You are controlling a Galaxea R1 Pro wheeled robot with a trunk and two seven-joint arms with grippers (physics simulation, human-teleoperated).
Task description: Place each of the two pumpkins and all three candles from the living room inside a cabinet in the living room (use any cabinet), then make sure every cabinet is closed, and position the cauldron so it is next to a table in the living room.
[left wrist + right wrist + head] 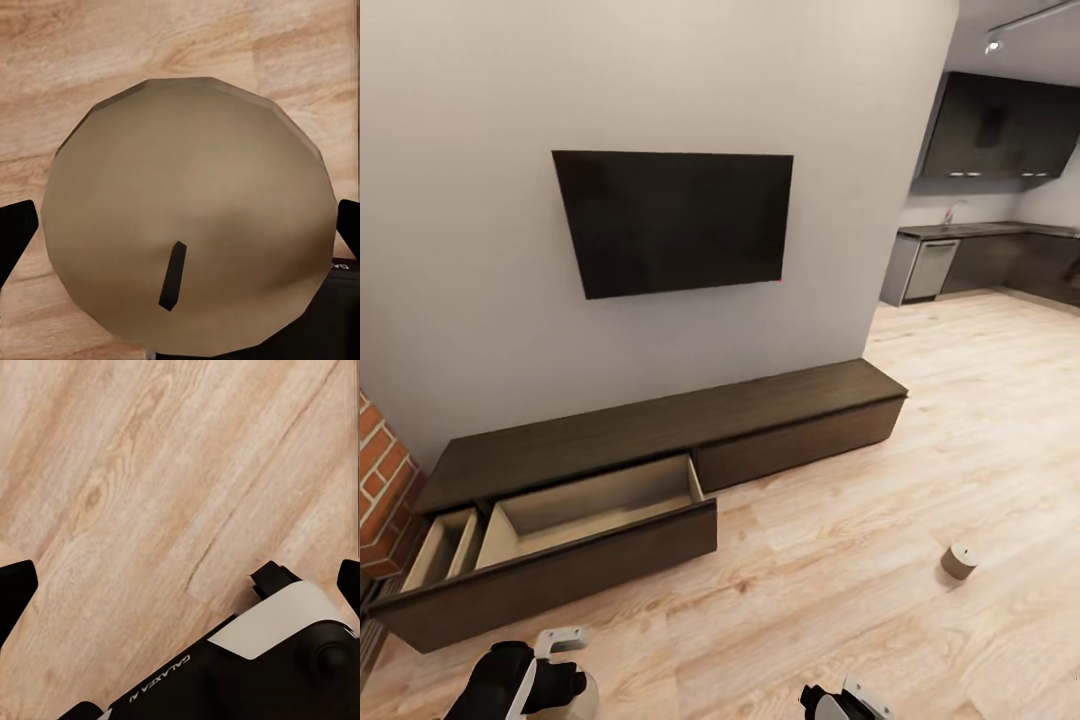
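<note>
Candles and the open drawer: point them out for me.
Held candle [187,225]: left wrist view, its flat top face.
Floor candle [959,561]: head view, its side.
Open drawer [575,575]: head view, its dark front panel.

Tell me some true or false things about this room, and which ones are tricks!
1. The cabinet has a drawer pulled open. True.
2. A pumpkin sits on the floor at the right. False: that is a candle.
3. The left gripper holds a candle between its fingers. True.
4. The right gripper carries a candle too. False: only the wooden floor shows between its fingers.
5. The TV lies on the cabinet. False: it hangs on the wall above.
</note>
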